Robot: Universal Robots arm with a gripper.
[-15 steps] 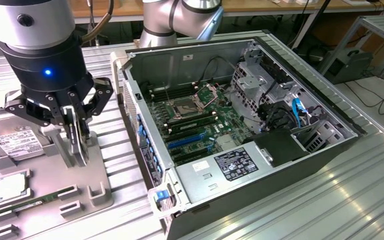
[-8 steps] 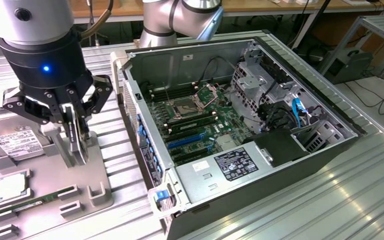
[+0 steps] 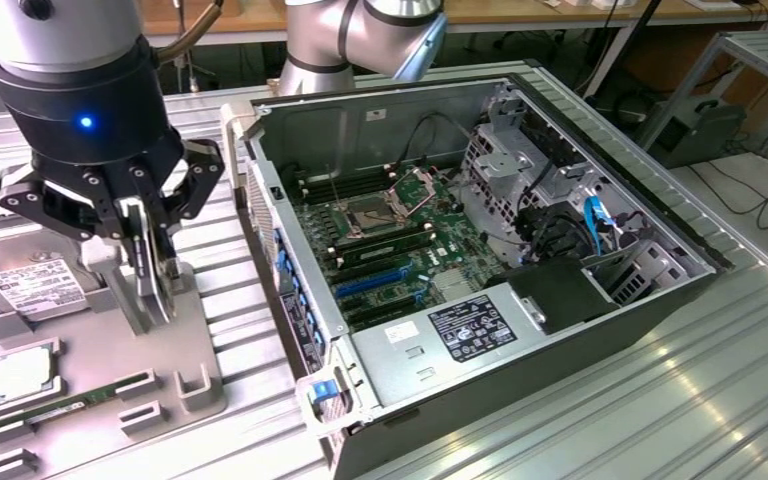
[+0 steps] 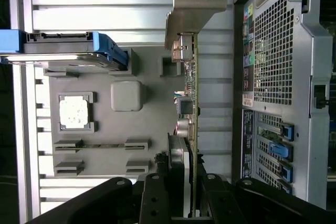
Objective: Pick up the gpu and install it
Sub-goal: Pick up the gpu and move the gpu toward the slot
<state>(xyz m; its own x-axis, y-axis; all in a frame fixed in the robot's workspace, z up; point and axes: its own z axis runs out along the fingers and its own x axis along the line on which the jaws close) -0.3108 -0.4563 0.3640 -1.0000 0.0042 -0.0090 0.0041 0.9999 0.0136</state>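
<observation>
The gpu (image 3: pixel 157 295) is a thin dark card held on edge over the grey parts tray (image 3: pixel 197 330), left of the open computer case. My gripper (image 3: pixel 144 245) is shut on it from above, one finger on each face. In the wrist view the gpu (image 4: pixel 190 93) shows edge-on, with its silver bracket (image 4: pixel 191 3) at the end far from my gripper (image 4: pixel 186 184). I cannot tell whether the card's lower edge still touches the tray.
The open computer case (image 3: pixel 651 250) lies on its side on the exterior view's right, its motherboard with blue slots (image 3: pixel 371 285) exposed. On the tray rest a hard drive (image 3: pixel 37 285), a processor chip (image 3: pixel 24 372) and a green memory stick (image 3: pixel 71 407). The case's perforated rear panel (image 4: pixel 273 61) is close beside the card.
</observation>
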